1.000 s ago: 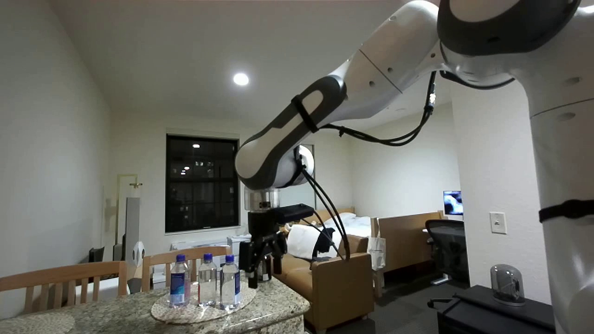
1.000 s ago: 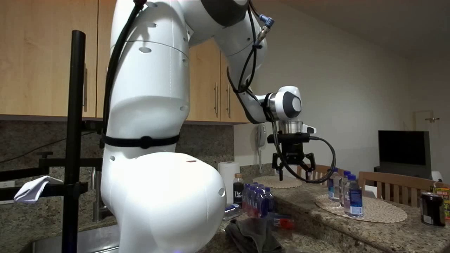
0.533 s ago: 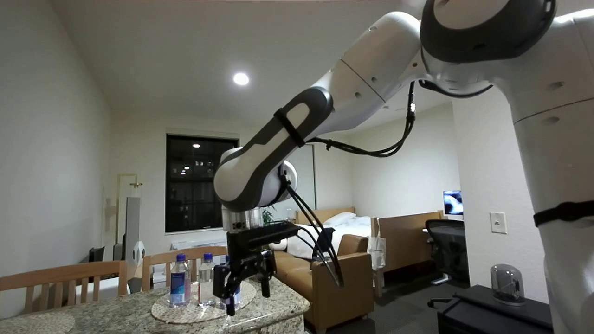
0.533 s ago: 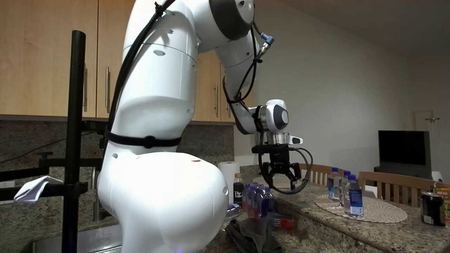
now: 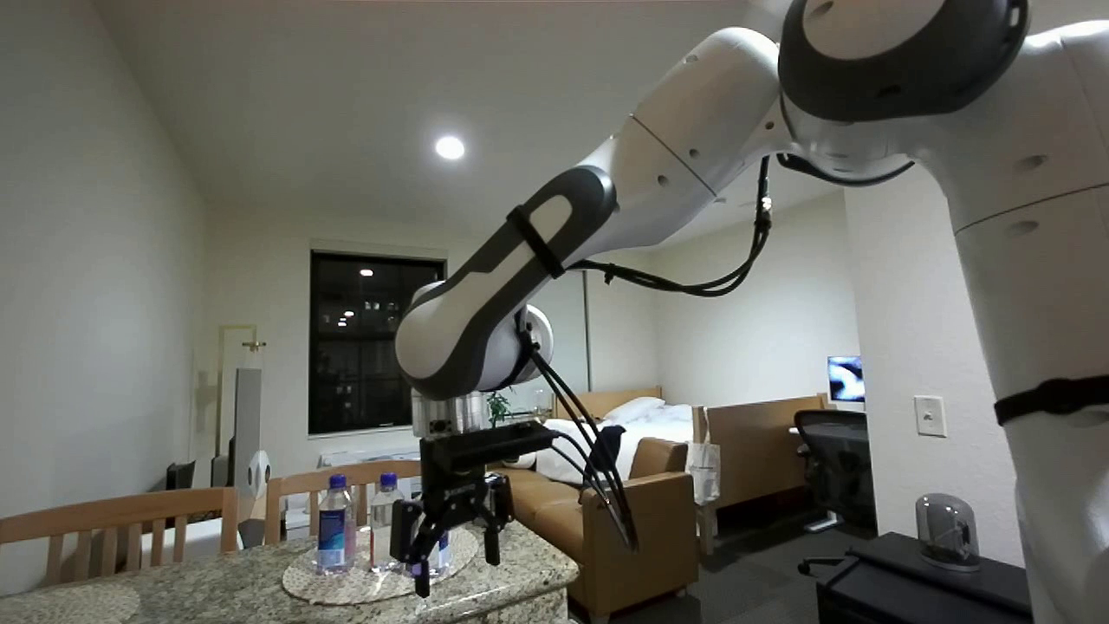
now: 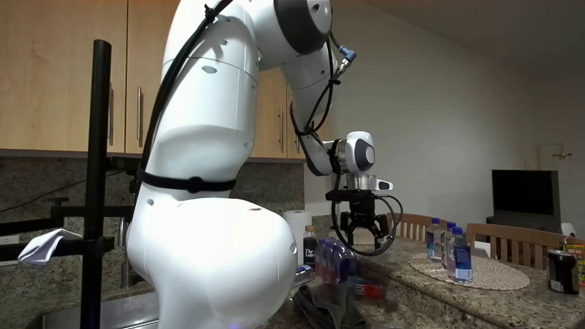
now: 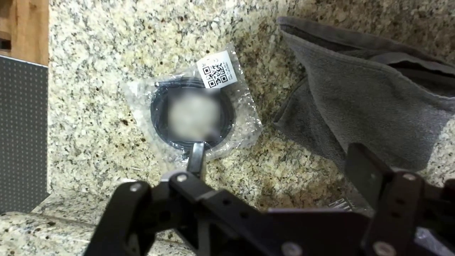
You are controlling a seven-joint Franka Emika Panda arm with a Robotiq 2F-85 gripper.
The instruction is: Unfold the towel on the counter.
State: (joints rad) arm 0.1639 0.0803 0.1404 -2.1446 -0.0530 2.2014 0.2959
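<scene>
Towel [image 7: 369,103] near wrist-view-only coil [image 7: 159,114]

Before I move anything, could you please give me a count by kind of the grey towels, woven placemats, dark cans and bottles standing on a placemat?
Grey towel: 1
Woven placemats: 2
Dark can: 1
Bottles standing on a placemat: 3
Total: 7
</scene>
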